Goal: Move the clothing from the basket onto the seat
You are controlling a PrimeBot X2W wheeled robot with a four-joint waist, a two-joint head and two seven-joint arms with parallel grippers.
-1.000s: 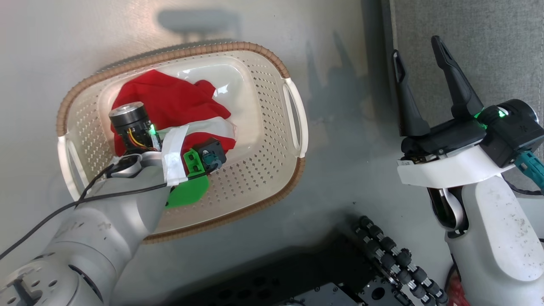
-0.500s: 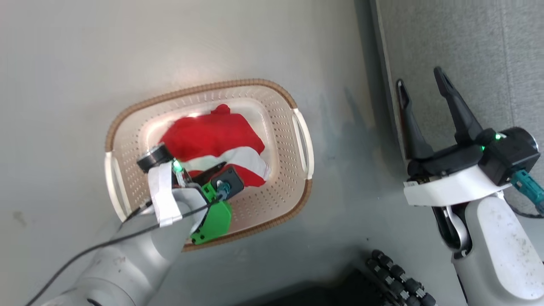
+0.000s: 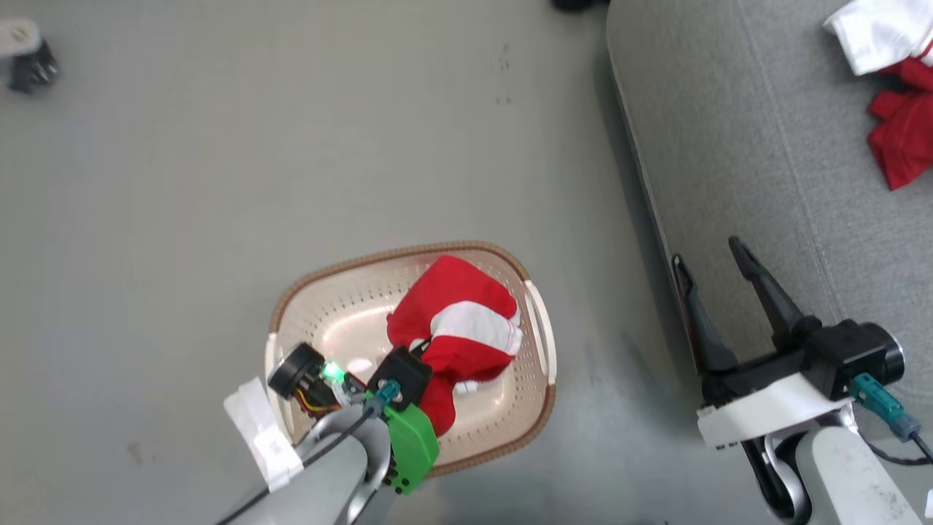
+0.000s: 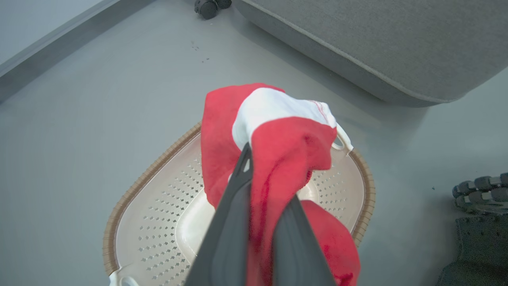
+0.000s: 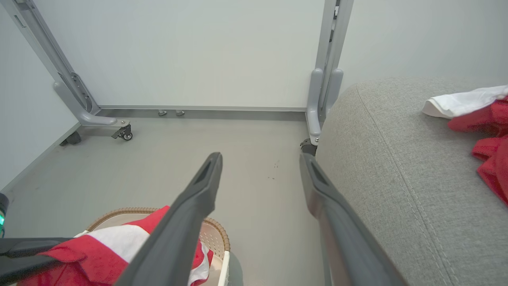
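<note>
Clothing [image 3: 459, 328] pinched in left gripper [image 4: 266, 186], long axis top-to-bottom over basket [image 3: 321, 313], lower centre; right gripper [image 3: 705, 251] fingers apart, beside seat [image 3: 729, 146] at right.

Red-and-white clothing [image 3: 455, 332] hangs bunched over the cream basket [image 3: 332, 310]; another garment [image 3: 902, 135] lies on the grey seat [image 3: 729, 146].

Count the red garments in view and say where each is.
2. One garment hangs from the shut left gripper over the basket; a red-and-white heap lies on the seat, possibly more than one piece.
</note>
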